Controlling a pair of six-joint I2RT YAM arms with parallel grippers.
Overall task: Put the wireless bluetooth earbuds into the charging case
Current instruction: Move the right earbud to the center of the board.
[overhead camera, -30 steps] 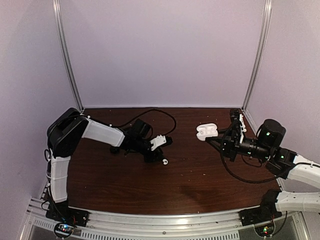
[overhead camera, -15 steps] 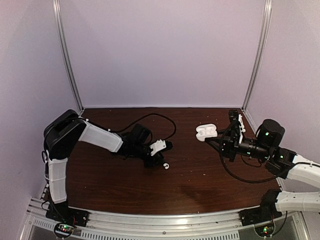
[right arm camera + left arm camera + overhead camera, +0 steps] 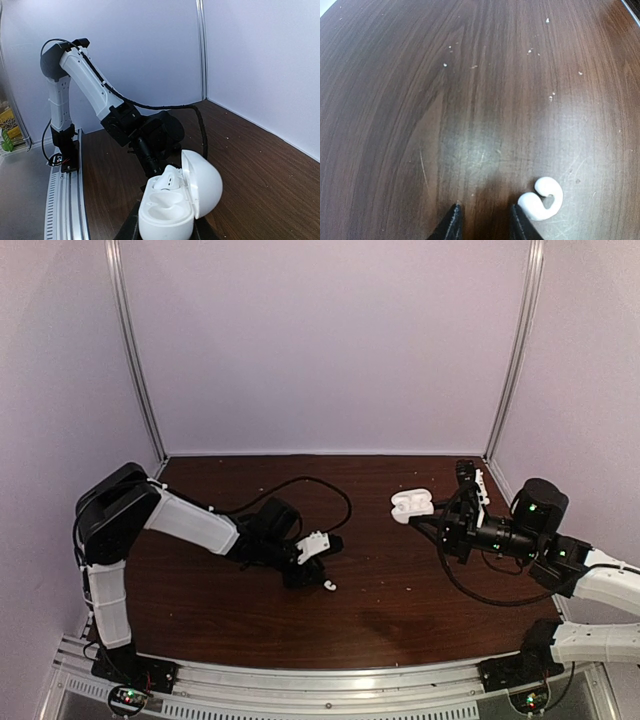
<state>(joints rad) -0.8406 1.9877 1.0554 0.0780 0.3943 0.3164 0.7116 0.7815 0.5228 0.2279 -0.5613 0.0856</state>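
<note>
**One bud loose on the table, one seated in the open case**

A glossy white earbud (image 3: 542, 199) lies on the table (image 3: 470, 100), curled like a comma, its rounded head bent back toward its short stem. The left wrist view shows it just outside the left gripper (image 3: 485, 225), close against one black fingertip (image 3: 521, 224). Whether they touch cannot be told. The jaws stand apart with only bare wood between them. In the top view the same bud is a tiny white fleck (image 3: 328, 586) at the tip of the left gripper (image 3: 303, 578).

The charging case (image 3: 177, 200) is clasped in the right gripper (image 3: 165, 234), dark fingers on either side of its base. It is smooth white plastic, pebble-shaped, with its domed lid hinged open. Only the right wrist view looks inside: a second white earbud (image 3: 169, 181) sits in one socket, and the moulded hollow beside it is bare. From above, the case (image 3: 412, 504) is a small white lump well apart from the loose bud.

The table is dark brown wood grain, scuffed and dotted with pale specks. Plain pale walls enclose it. A black cable (image 3: 330, 485) loops behind the left arm (image 3: 85, 75), which has a white shell and black joints.
</note>
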